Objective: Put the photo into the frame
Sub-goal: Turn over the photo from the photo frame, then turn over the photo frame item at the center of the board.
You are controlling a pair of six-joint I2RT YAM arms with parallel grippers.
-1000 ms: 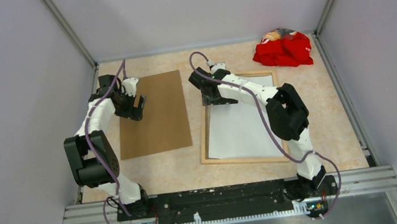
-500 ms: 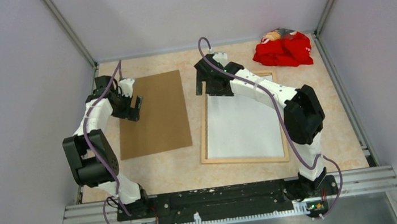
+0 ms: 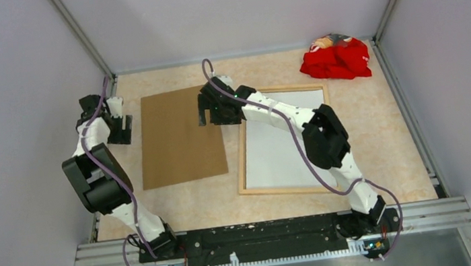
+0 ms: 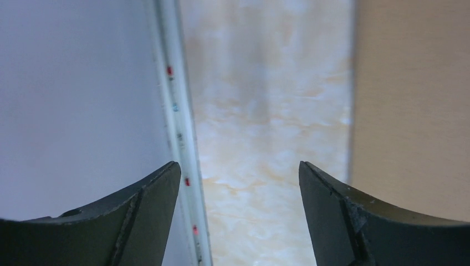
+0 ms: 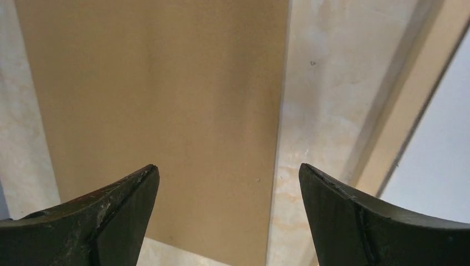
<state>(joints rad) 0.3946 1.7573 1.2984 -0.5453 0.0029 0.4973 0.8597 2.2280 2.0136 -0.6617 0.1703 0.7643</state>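
Photo in the frame, backing board next

You have the photo [image 3: 279, 151] lying white side up inside the frame [image 3: 280, 190], at 3 o'clock on the table [image 3: 383, 142]. I judge it seated, so the step in hand looks like fetching the brown backing board [image 3: 179, 140], which lies flat at 9 o'clock, just beside the frame. Your right gripper [image 5: 228, 169] hovers over the board's far 3 o'clock edge, jaws wide and empty. Your left gripper [image 4: 239, 172] hangs at the table's 9 o'clock rim by the wall rail [image 4: 177, 111], also spread and holding nothing. The next move likely calls for working a finger under the thin board, which lies flush on the smooth, marbled beige surface. Grey walls [image 3: 238, 10] enclose the cell, and a red cloth [image 3: 336, 59] sits at 1 o'clock.
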